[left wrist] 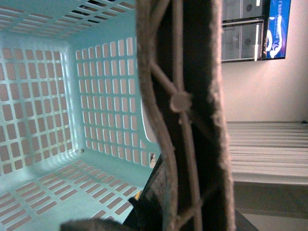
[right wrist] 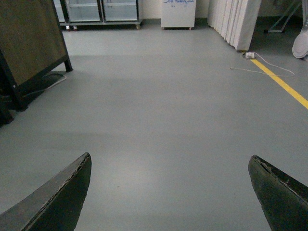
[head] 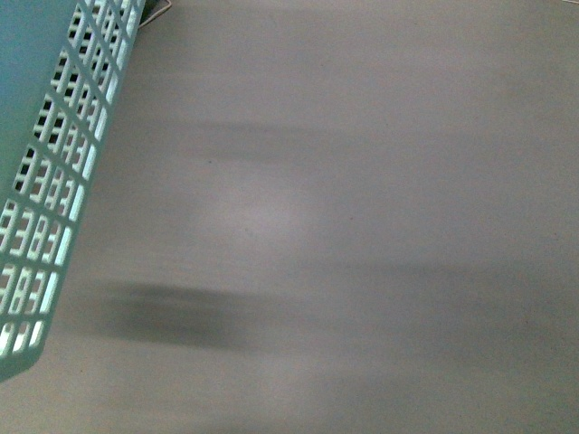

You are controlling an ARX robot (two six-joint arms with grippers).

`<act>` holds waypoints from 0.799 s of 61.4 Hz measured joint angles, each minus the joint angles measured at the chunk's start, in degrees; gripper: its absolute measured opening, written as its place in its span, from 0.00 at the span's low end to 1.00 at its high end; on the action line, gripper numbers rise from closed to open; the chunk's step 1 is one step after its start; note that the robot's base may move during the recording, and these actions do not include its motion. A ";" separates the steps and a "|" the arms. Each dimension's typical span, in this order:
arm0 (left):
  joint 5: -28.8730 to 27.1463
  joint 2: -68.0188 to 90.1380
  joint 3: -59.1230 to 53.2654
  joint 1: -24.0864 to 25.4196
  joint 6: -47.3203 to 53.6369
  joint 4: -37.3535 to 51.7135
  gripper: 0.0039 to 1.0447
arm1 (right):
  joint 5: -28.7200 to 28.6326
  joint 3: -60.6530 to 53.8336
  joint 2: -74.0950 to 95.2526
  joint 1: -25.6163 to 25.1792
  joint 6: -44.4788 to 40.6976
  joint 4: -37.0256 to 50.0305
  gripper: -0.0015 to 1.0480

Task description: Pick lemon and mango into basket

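The turquoise basket fills the upper left of the front view, tilted, its slotted wall above the grey floor. In the left wrist view I look into the basket; its slotted walls and floor hold nothing that I can see. My left gripper is shut on the basket, with a brown handle running close past the camera. My right gripper is open over bare floor, nothing between its dark fingertips. Lemon and mango are out of view.
A dark wooden board on a black frame stands at one side of the right wrist view. Glass-door cabinets, a white unit, stacked white panels and a yellow floor line with a cable lie farther off.
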 joint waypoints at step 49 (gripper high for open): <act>-0.20 0.09 0.00 0.00 0.79 -0.07 0.04 | 0.04 0.00 0.00 0.00 0.00 0.00 0.92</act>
